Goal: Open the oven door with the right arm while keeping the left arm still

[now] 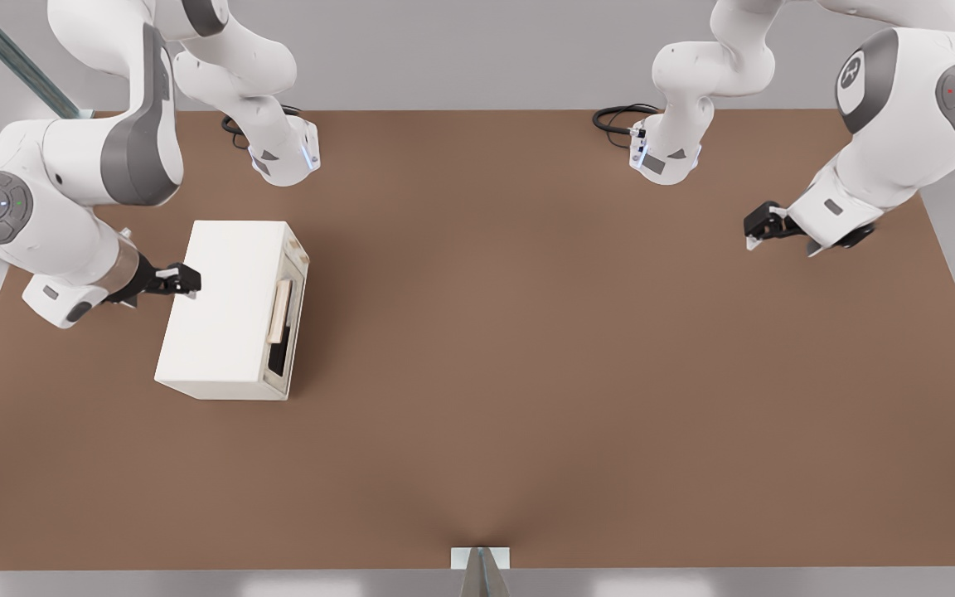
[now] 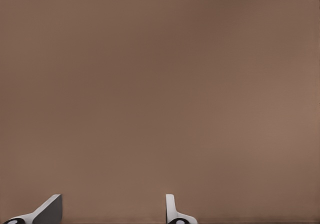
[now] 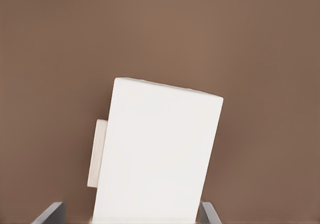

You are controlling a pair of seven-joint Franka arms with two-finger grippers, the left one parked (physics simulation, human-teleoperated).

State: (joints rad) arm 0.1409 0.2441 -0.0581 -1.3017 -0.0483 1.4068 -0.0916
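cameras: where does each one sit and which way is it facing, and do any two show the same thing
Front view: high above the table, looking down on the brown table, the cream-white box oven and both white arms; the working arm's tool hangs over the oven's back edge.
Left wrist view: on the parked arm, facing only bare table; two pale fingertips show.
Right wrist view: on the working arm, looking down at the oven's plain top; two grey fingertips, spread apart, flank it.
Shared: front and right wrist views both show the oven.
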